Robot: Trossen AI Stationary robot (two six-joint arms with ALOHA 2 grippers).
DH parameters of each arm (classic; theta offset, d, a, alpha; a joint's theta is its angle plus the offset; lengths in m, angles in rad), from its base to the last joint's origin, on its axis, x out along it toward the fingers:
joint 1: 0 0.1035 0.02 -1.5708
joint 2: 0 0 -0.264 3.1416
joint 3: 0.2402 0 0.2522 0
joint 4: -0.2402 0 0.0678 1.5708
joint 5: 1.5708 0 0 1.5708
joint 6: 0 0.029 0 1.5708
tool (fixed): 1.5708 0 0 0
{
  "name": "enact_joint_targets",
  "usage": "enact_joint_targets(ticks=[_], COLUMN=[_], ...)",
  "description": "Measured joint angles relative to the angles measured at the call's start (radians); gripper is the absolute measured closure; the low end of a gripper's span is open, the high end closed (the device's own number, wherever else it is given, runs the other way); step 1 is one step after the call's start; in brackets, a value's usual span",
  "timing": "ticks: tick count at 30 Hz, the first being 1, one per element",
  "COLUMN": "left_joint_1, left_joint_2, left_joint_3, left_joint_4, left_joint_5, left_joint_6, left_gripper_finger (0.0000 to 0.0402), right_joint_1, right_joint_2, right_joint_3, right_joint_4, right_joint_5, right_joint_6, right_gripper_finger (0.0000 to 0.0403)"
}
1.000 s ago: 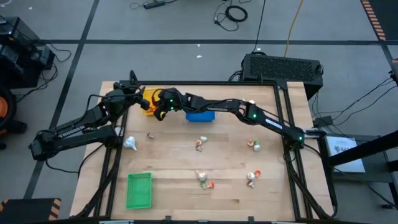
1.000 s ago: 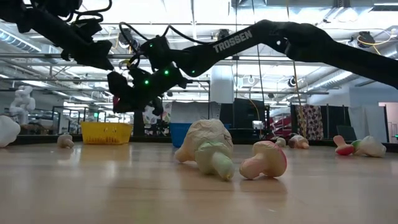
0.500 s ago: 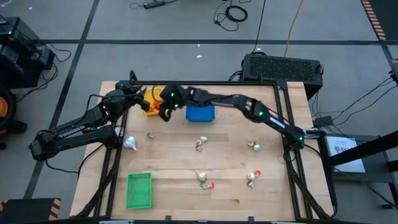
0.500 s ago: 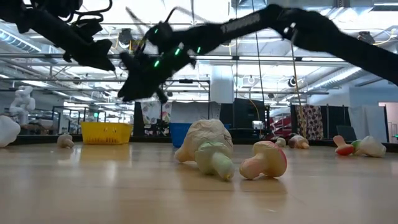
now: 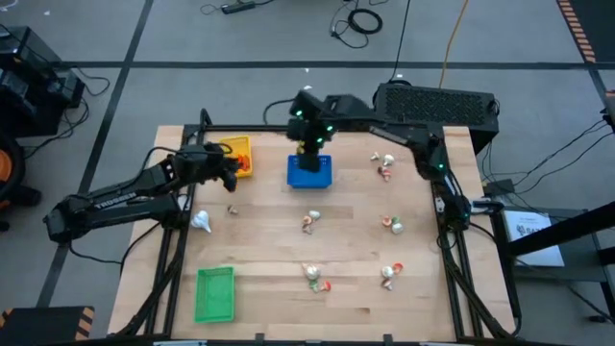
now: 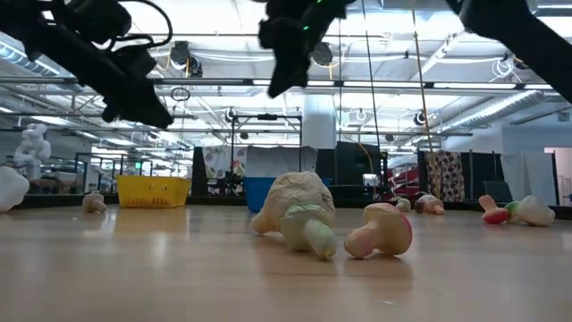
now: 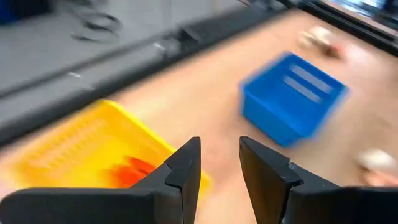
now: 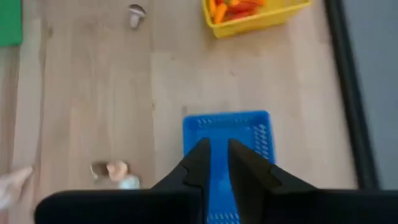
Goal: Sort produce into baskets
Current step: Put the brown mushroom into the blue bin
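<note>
Baskets: yellow basket [image 5: 237, 157] at the table's 11 o'clock edge, blue basket [image 5: 309, 172] at 12 o'clock, green basket [image 5: 215, 293] at 7 o'clock, well apart from the other two.
Yellow basket contents: orange pieces [image 8: 233, 7] lying inside.
Produce on the table: whitish bulb [image 5: 200, 222] at 9 o'clock; small mushroom-like piece [image 5: 233, 209] near the yellow basket; a small cluster at centre; three pieces [image 5: 316, 278] at 6 o'clock; further pieces [image 5: 391, 224] from 1 to 4 o'clock.
Left gripper [image 7: 219, 163]: raised over the table just beside the yellow basket, at its 5 o'clock corner; fingers parted by a narrow gap, grasping nothing.
Right gripper [image 8: 216, 158]: raised directly above the blue basket; fingers [image 8: 244, 163] nearly closed, a thin slit between them, nothing visible in the slit.
Low view: pale bulb [image 6: 295, 213] and pinkish mushroom-like piece [image 6: 382, 229] lie side by side, nearest the camera.
</note>
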Motion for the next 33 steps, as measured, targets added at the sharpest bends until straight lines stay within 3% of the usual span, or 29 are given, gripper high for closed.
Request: enact_joint_targets(ticks=[4, 9, 12, 16, 21, 25, 30, 33], left_joint_1=[-0.061, -0.149, -0.211, -0.302, -0.421, -0.493, -0.55, -0.56], left_joint_2=[0.006, 0.024, 0.053, 0.099, 0.167, 0.237, 0.349, 0.421], left_joint_3=[0.011, 0.11, 0.176, 0.239, 0.293, 0.349, 0.406, 0.41], left_joint_4=[-0.011, -0.101, -0.199, -0.312, -0.407, -0.524, -0.619, -0.636], left_joint_5=[0.094, 0.103, 0.085, 0.033, 0.019, 0.019, 0.02, 0.02], left_joint_6=[-0.036, -0.035, -0.012, -0.016, -0.073, -0.098, -0.09, -0.041], left_gripper_finger=[0.0283, 0.0283, 0.0283, 0.0283, 0.0283, 0.0283, 0.0283, 0.0283], right_joint_1=[-0.009, 0.036, 0.093, 0.18, 0.306, 0.382, 0.469, 0.504], right_joint_2=[-0.077, -0.164, -0.254, -0.439, -0.727, -0.917, -1.037, -1.048], right_joint_3=[-0.001, -0.011, -0.097, -0.389, -0.899, -1.237, -1.542, -1.648], right_joint_4=[-0.068, -0.168, -0.137, 0.071, 0.501, 0.865, 1.238, 1.352], right_joint_5=[0.003, -0.002, 0.004, 0.027, 0.17, 0.188, 0.187, 0.188], right_joint_6=[-0.008, 0.031, 0.06, 0.126, 0.244, 0.355, 0.481, 0.54], right_gripper_finger=[0.0373, 0.0384, 0.0386, 0.0386, 0.0386, 0.0386, 0.0386, 0.0385])
